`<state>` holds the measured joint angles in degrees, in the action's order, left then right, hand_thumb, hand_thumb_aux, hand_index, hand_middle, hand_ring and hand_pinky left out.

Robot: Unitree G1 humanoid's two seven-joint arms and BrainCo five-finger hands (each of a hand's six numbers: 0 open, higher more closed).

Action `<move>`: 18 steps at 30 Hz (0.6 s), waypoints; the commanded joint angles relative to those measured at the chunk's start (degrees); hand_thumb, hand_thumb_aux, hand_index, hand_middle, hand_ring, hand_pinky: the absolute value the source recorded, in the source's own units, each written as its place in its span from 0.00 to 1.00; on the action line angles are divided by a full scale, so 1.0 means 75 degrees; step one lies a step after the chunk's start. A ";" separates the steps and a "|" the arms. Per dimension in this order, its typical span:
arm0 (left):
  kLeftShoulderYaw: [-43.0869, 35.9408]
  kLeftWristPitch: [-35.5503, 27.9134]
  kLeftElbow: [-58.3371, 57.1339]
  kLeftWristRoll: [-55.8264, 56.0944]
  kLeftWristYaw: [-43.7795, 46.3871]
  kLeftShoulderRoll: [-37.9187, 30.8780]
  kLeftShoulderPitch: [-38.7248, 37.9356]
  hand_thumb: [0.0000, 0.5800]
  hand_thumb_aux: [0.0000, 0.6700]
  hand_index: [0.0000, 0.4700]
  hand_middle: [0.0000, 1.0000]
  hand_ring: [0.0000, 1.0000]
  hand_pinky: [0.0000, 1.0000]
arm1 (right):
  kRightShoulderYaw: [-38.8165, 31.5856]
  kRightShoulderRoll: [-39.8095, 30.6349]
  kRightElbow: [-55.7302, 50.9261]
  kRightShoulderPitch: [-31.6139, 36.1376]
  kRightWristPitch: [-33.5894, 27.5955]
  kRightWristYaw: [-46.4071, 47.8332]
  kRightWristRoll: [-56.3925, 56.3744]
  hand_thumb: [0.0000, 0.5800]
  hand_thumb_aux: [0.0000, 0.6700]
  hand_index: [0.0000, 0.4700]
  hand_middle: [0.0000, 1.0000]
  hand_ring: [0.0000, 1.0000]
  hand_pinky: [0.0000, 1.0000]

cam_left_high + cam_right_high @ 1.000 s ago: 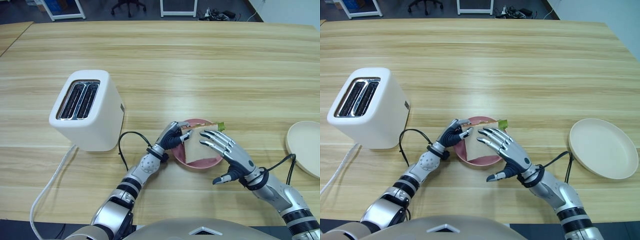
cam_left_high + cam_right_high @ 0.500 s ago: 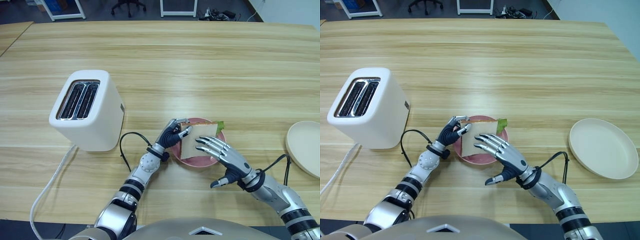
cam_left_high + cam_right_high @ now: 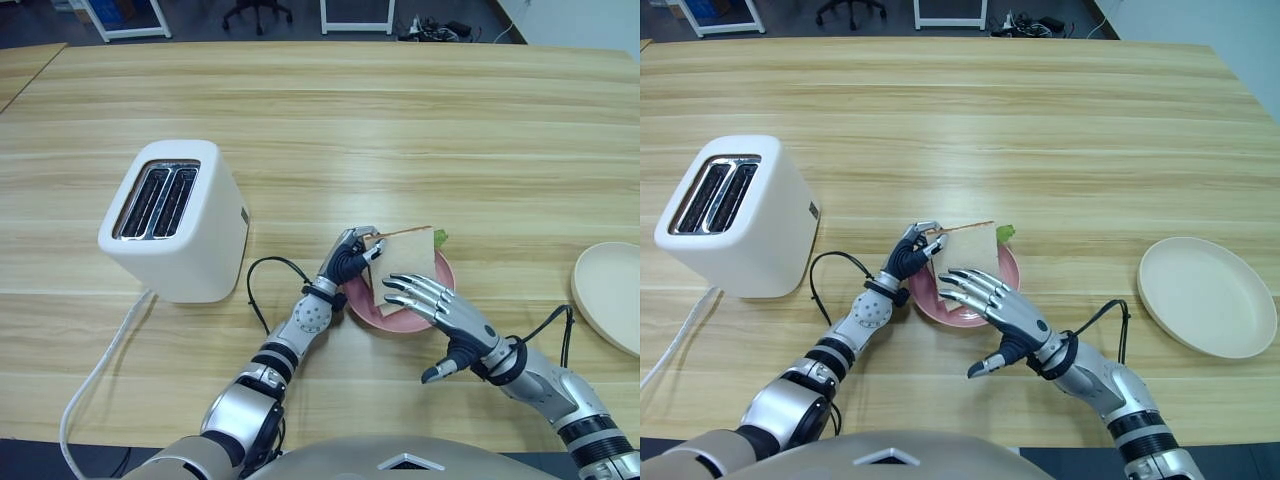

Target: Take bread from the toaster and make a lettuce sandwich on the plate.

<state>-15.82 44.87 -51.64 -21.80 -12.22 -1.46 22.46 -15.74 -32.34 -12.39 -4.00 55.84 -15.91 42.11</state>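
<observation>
The left hand (image 3: 350, 262) had tipped the bread (image 3: 405, 262), so it stood more on its edge. The right hand (image 3: 450, 320) had slid a little closer to the robot. The left hand pinched the bread's left corner over the pink plate (image 3: 445, 275). Lettuce (image 3: 440, 238) peeked out behind the bread. The right hand was flat and spread, holding nothing, at the plate's near edge. The toaster (image 3: 175, 220) sat to the left, and a cream plate (image 3: 610, 295) far right.

light: bright, even | shadows: soft, short beside toaster (image 3: 175, 220) | glare: mild sheen on table (image 3: 400, 120)
</observation>
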 commanded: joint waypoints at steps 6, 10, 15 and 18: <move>-0.0321 -0.0066 -0.0142 -0.0486 -0.0117 -0.0279 -0.0131 1.00 1.00 1.00 1.00 1.00 1.00 | -0.0476 0.0227 -0.1857 0.0813 -0.0429 -0.0310 0.0629 0.00 0.00 0.00 0.00 0.00 0.00; -0.0429 -0.0155 -0.0176 -0.0636 -0.0264 -0.0406 -0.0119 1.00 1.00 1.00 1.00 1.00 1.00 | -0.0762 0.0099 -0.2164 0.0680 -0.0406 -0.0174 0.0599 0.00 0.00 0.00 0.00 0.00 0.00; -0.0651 -0.0647 0.0309 -0.1928 -0.1897 -0.0964 0.0149 0.00 0.00 0.00 0.00 0.00 0.00 | -0.1242 0.0025 -0.2641 0.0513 -0.0383 0.0626 0.0197 0.00 0.00 0.00 0.00 0.00 0.00; -0.0688 -0.1131 0.1314 -0.3009 -0.3288 -0.1417 0.0186 0.00 0.00 0.00 0.00 0.00 0.00 | -0.1397 0.0003 -0.2945 0.0548 -0.0621 0.0940 0.0036 0.00 0.00 0.00 0.00 0.00 0.00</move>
<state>-20.55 38.37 -47.14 -39.82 -30.87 -10.37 22.82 -22.64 -30.90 -28.61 3.54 55.63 -15.78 40.01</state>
